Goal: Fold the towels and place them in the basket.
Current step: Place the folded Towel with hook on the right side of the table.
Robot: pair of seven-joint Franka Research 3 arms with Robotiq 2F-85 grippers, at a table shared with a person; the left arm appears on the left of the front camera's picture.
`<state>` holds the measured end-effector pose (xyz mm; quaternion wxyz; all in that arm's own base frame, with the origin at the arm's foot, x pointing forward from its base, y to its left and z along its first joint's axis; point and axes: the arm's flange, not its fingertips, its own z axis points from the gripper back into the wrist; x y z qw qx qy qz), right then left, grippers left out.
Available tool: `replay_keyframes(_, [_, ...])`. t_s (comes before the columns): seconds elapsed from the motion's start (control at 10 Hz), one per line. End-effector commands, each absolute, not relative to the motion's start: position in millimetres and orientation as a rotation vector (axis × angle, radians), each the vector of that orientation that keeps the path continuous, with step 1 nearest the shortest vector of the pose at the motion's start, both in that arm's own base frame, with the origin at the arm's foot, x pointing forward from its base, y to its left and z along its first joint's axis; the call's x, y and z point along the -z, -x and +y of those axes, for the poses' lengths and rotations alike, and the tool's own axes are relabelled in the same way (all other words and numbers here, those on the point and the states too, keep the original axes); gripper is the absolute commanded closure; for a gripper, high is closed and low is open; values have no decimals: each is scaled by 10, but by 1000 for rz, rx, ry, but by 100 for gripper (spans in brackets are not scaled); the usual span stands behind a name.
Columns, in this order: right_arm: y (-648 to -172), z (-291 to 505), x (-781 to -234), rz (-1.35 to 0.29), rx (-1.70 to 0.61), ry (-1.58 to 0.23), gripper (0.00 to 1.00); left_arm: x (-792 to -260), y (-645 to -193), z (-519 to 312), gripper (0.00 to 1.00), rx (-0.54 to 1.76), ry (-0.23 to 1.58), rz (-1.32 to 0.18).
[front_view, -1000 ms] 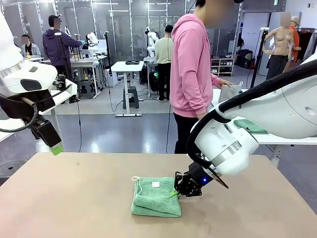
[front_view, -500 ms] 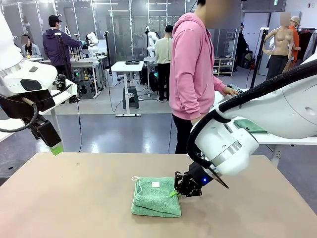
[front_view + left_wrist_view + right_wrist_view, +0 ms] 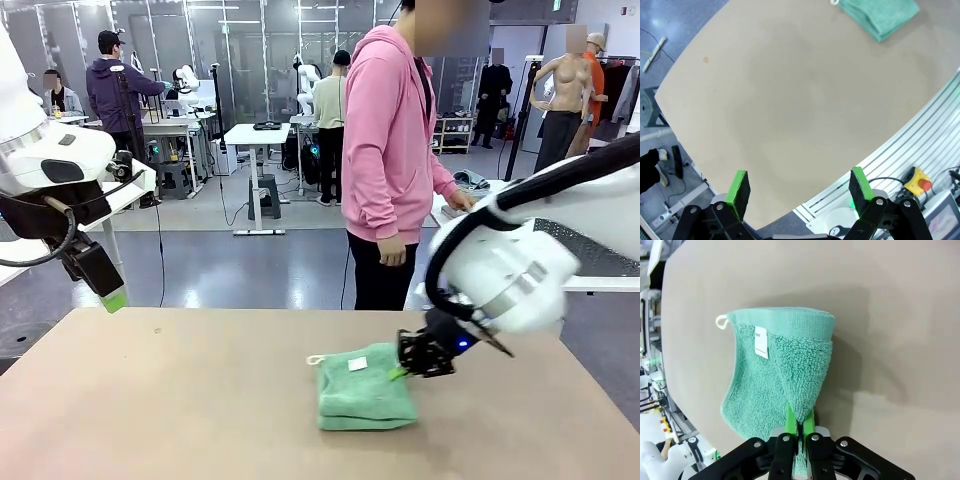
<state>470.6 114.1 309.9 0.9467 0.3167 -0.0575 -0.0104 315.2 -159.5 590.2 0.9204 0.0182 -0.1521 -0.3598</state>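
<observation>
right pincer [image 3: 799,424] clamped tight on the right edge of the mint green towel [image 3: 775,375], pads pinching a fold of terry. towel is folded and lies on the surface [image 3: 150,400] right of centre, with the white label [image 3: 760,341] facing up and the corner loop [image 3: 720,321] at its far-left corner. left pincer [image 3: 800,185] has its jaws wide with nothing between them, raised over the surface's left side, well apart from the towel. person in pink hoodie [image 3: 385,150] stands at the far side.
</observation>
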Motion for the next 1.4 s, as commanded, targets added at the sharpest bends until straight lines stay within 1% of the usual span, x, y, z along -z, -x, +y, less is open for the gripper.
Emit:
replay_keyframes(0.0, [-4615, 618, -3241, -131, 30, -604, 95, -5930, -3165, -1623, 0, 723, -50, -316])
replay_keyframes(0.1, [-4562, 262, -3280, -132, 49, -565, 95, -5930, -3165, -1623, 0, 723, -50, -316])
replay_keyframes(0.2, [-4528, -39, -3313, -155, 55, -576, 95, -5930, -3165, -1623, 0, 723, -50, -316])
replay_keyframes(0.5, [-4495, -758, -3320, -152, 36, -517, 95, -5930, -3165, -1623, 0, 723, -50, -316])
replay_keyframes(0.8, [-4576, -1125, -3331, -126, 34, -475, 95, -5930, -3165, -1623, 0, 723, -50, -316])
replay_keyframes(1.1, [-4624, -1155, -3335, -100, 55, -414, 95, -5930, -3165, -1623, 0, 723, -50, -316])
replay_keyframes(1.2, [-4628, -1129, -3320, -104, 63, -376, 62, -5930, -3165, -1623, 0, 723, -50, -316])
replay_keyframes(1.3, [-4616, -1120, -3329, -106, 66, -369, 60, -5930, -3165, -1623, 0, 723, -50, -316])
